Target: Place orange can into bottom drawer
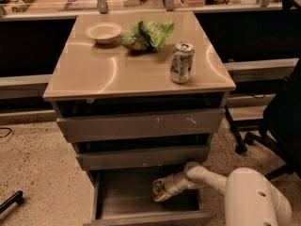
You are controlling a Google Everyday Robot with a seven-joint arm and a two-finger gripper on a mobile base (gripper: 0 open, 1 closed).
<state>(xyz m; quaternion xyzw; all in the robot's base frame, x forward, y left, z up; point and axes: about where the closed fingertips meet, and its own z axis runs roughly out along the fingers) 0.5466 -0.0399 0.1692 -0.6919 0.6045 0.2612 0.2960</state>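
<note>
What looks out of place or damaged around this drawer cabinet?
Only small things: pale scratches mark the front of the top drawer, and a crumpled green snack bag lies on the cabinet top. The hand is inside the open bottom drawer with the orange can.
</note>
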